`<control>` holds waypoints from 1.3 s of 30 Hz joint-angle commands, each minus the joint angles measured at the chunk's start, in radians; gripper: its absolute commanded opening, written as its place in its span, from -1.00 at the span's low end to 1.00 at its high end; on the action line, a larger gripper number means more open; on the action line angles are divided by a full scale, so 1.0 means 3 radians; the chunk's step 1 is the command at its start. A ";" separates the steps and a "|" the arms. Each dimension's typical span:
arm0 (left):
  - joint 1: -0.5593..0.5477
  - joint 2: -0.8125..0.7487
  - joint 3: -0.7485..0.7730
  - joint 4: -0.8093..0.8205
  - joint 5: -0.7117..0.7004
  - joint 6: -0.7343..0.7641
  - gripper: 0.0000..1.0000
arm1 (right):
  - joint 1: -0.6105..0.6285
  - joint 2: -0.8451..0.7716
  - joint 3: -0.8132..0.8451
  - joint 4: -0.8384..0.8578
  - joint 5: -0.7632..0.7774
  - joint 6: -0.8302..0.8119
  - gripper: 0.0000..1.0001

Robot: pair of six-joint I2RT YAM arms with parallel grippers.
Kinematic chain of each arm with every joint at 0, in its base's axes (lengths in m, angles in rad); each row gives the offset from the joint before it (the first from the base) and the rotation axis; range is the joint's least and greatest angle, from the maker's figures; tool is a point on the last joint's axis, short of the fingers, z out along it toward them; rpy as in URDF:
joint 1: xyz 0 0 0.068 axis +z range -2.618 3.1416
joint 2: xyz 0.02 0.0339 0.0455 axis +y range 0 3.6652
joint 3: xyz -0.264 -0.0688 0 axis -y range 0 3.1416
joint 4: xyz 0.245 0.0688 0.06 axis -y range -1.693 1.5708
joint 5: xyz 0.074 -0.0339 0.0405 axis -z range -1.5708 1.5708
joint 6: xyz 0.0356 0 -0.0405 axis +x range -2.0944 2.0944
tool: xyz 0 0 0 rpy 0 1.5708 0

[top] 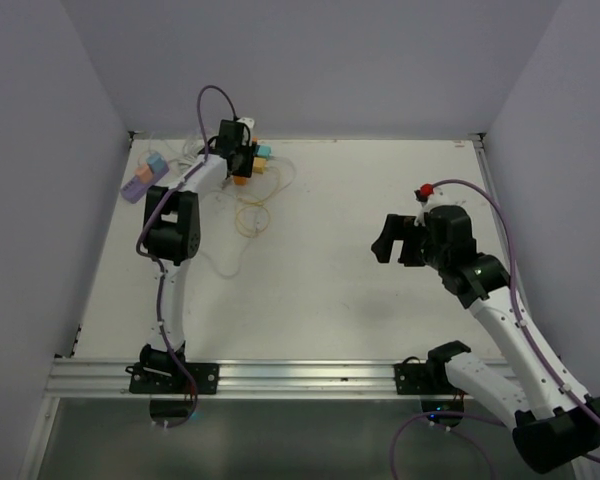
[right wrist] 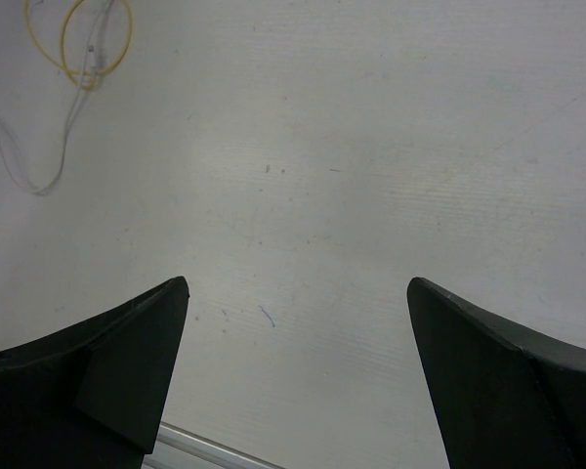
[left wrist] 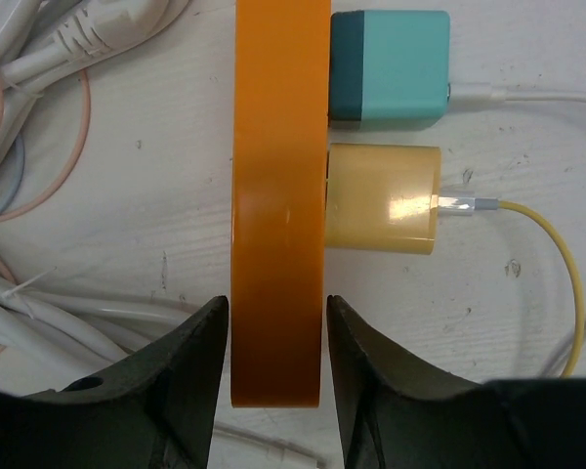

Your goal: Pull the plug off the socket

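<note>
An orange socket strip (left wrist: pixel 278 195) lies on the white table, with a yellow plug (left wrist: pixel 381 200) and a teal plug (left wrist: pixel 391 68) seated in its right side. A yellow cable (left wrist: pixel 552 254) leaves the yellow plug. My left gripper (left wrist: pixel 276 313) straddles the strip's near end, its fingers (left wrist: pixel 200 352) closing on both sides with hardly any gap. In the top view the left gripper (top: pixel 238 150) is left of centre over the strip (top: pixel 242 178). My right gripper (top: pixel 385 240) hovers open and empty at mid-right, over bare table in its wrist view (right wrist: pixel 298 293).
White cables (left wrist: pixel 39 59) bunch to the left of the strip. A coiled yellow cable (top: pixel 252 218) lies in front of it. A purple block (top: pixel 140 183) sits at the far left and a small red part on the right gripper. Walls close the sides and back.
</note>
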 commanded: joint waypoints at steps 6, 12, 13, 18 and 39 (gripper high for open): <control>-0.0008 0.0086 0.0101 0.0195 -0.0056 0.0092 -0.10 | 0.0013 0.0053 0.0035 0.0109 -0.0091 -0.0008 0.98; -0.0008 0.0229 0.0219 0.0139 -0.0046 0.0092 -0.25 | 0.0013 0.0074 0.0061 0.0098 -0.0111 -0.0013 0.98; -0.0008 0.0234 0.0214 0.0139 -0.0020 0.0087 -0.29 | 0.0013 0.0074 0.0056 0.0098 -0.0121 -0.0018 0.98; -0.0008 0.0229 0.0163 0.0129 0.0174 0.0092 -0.84 | 0.0013 0.0099 0.0066 0.0109 -0.0142 -0.0018 0.98; -0.0069 -0.2122 -0.2781 0.1846 0.1248 -0.1053 -1.00 | 0.0018 -0.0105 0.0271 0.0247 -0.0673 0.0712 0.97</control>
